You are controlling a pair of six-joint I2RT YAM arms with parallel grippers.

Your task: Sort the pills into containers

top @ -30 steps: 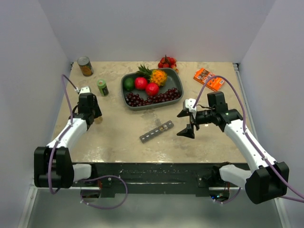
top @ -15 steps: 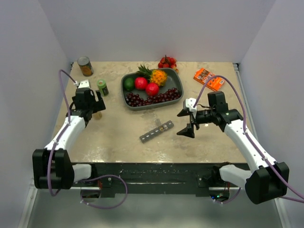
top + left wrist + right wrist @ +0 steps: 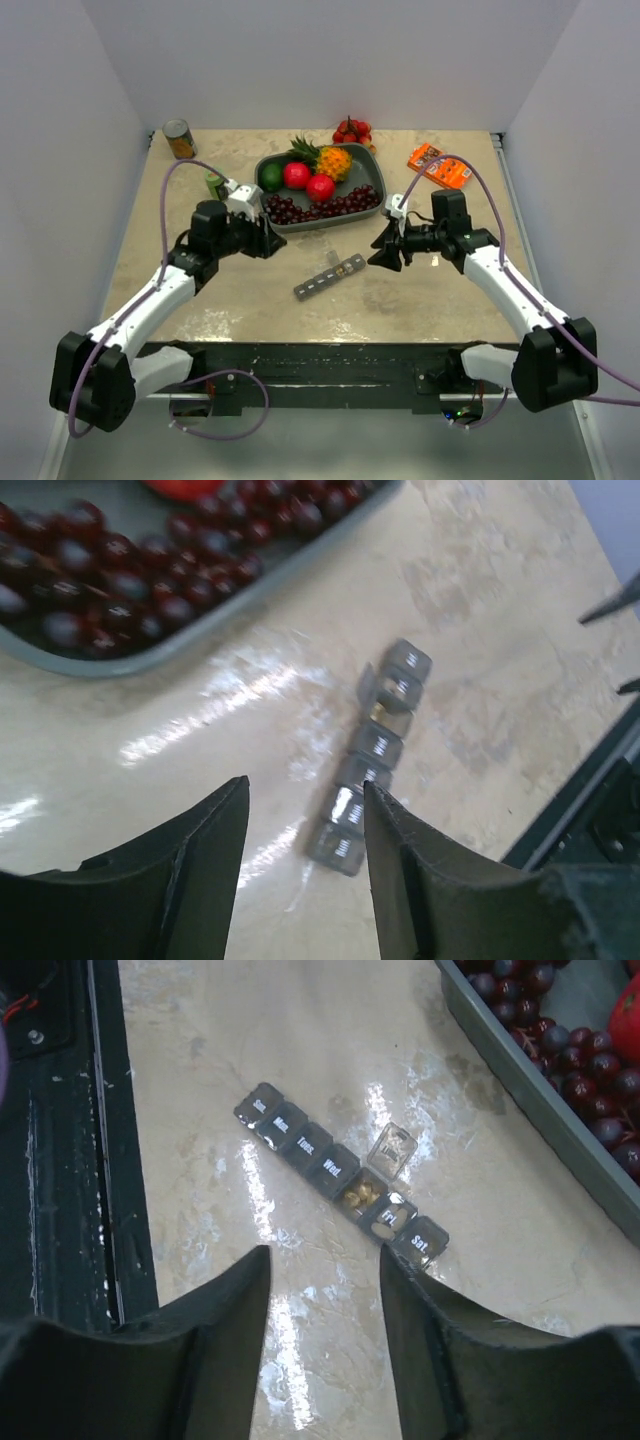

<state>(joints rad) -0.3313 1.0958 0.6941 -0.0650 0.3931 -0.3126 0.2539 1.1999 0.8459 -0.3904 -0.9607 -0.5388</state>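
The containers are one dark-grey strip of small lidded compartments (image 3: 329, 276) lying slantwise on the table in front of the fruit tray. It also shows in the left wrist view (image 3: 375, 750) and in the right wrist view (image 3: 340, 1175). One compartment stands open with its lid (image 3: 391, 1148) up and yellowish pills (image 3: 361, 1195) inside. My left gripper (image 3: 268, 243) is open and empty, left of the strip and above the table (image 3: 304, 785). My right gripper (image 3: 383, 258) is open and empty, just right of the strip's far end (image 3: 323, 1252).
A grey fruit tray (image 3: 380, 170) with grapes and fruit stands behind the strip. A green bottle (image 3: 214, 183) and a tin can (image 3: 180, 139) are at the back left. An orange packet (image 3: 438, 166) is at the back right, and tomatoes (image 3: 351, 130) are behind the tray.
My left arm has swung from the table's left side toward the middle, ending by the tray's front left corner. My right gripper has moved slightly.
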